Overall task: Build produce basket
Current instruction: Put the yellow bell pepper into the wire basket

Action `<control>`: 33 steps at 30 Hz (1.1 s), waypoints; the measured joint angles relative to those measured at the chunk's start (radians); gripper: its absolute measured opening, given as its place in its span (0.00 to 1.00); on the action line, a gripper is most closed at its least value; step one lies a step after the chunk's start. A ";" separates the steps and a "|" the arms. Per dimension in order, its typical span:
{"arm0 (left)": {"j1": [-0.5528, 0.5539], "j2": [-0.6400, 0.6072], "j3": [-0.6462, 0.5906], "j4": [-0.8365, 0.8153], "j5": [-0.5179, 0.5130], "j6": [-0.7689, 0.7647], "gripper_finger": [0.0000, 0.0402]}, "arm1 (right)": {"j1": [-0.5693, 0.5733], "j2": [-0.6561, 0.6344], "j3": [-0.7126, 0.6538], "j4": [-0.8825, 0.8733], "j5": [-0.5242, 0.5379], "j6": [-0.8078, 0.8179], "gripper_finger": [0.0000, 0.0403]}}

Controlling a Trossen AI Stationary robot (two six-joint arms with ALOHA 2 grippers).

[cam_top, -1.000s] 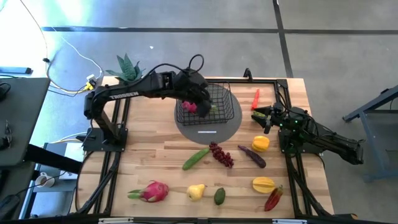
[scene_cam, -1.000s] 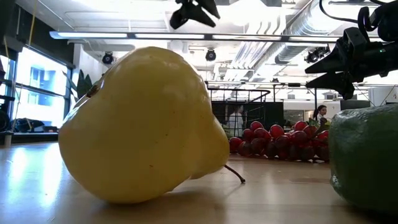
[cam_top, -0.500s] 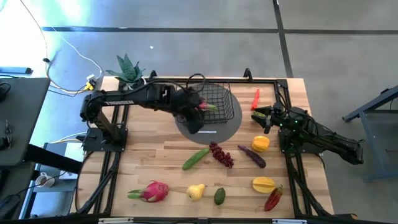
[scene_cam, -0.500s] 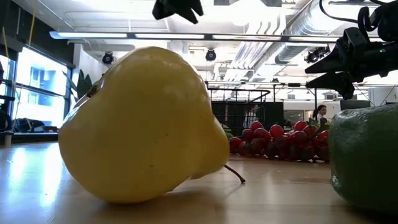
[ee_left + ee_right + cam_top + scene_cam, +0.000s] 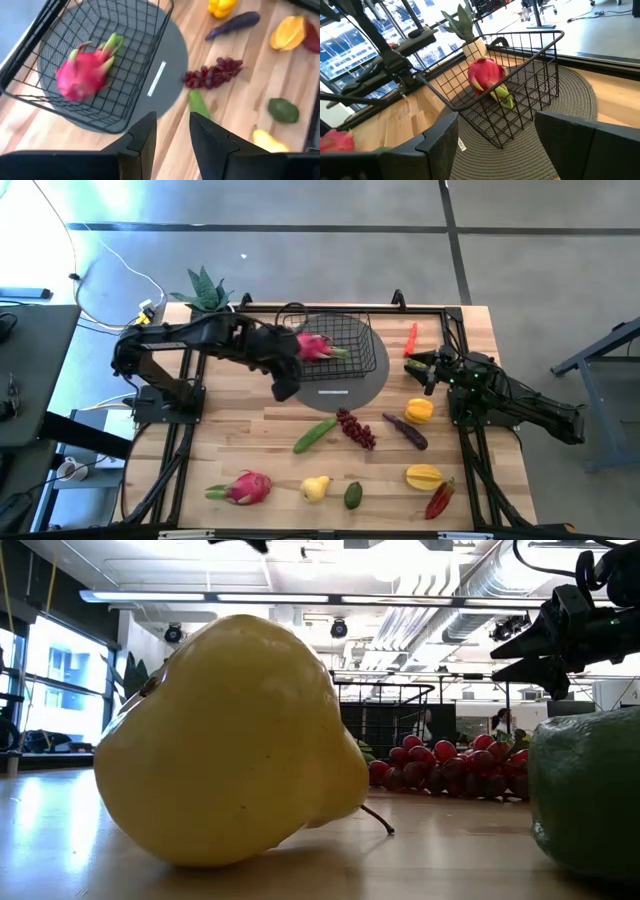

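Wooden table (image 5: 250, 435) carried the whole layout, with the black wire-mesh basket (image 5: 350, 340) on its round grey mat (image 5: 372, 375) near the far edge, midway along. One pink dragon fruit (image 5: 314, 346) lay inside the basket, free of any grip; a second ago the left claw had been over the basket, already empty, so one item of produce now counted as delivered. The left claw (image 5: 283, 377) had since drawn back toward the left edge, its fingers parted slightly and empty. The right claw (image 5: 419, 367) waited above the right edge, spread and holding nothing, unchanged. Outside the basket remained a second dragon fruit (image 5: 243, 486), cucumber (image 5: 315, 435), red grapes (image 5: 356, 428), pear (image 5: 316, 487), starfruit (image 5: 423, 476), avocado (image 5: 353, 495) and red chilli (image 5: 411, 338). Judged: the task was at an early stage, with most produce still to load.
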 joint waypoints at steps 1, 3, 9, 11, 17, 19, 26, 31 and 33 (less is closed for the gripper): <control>0.000 -0.014 0.000 -0.021 0.000 -0.002 0.26 | 0.000 0.003 0.000 0.000 -0.004 0.010 0.61; -0.009 -0.042 0.000 -0.032 -0.006 -0.010 0.26 | 0.000 0.004 0.000 0.000 -0.013 0.027 0.63; -0.050 -0.122 0.000 -0.081 -0.050 -0.053 0.26 | 0.000 0.004 0.000 0.000 -0.024 0.134 0.78; -0.063 -0.141 0.000 -0.090 -0.065 -0.058 0.26 | 0.000 0.004 0.000 0.000 -0.025 0.183 0.84; -0.100 -0.181 0.000 -0.126 -0.102 -0.093 0.26 | 0.000 0.004 0.000 0.000 -0.025 0.178 0.97; -0.110 -0.186 0.000 -0.140 -0.122 -0.108 0.26 | 0.000 0.004 0.000 0.000 -0.025 0.185 0.99; -0.127 -0.192 -0.001 -0.155 -0.123 -0.173 0.26 | 0.000 0.004 0.000 0.000 -0.028 0.135 0.99; -0.142 -0.186 -0.001 -0.172 -0.117 -0.234 0.26 | 0.000 0.004 0.000 0.000 -0.028 0.133 0.99; -0.143 -0.186 -0.001 -0.174 -0.099 -0.256 0.26 | 0.000 0.004 0.000 0.000 -0.028 0.133 0.99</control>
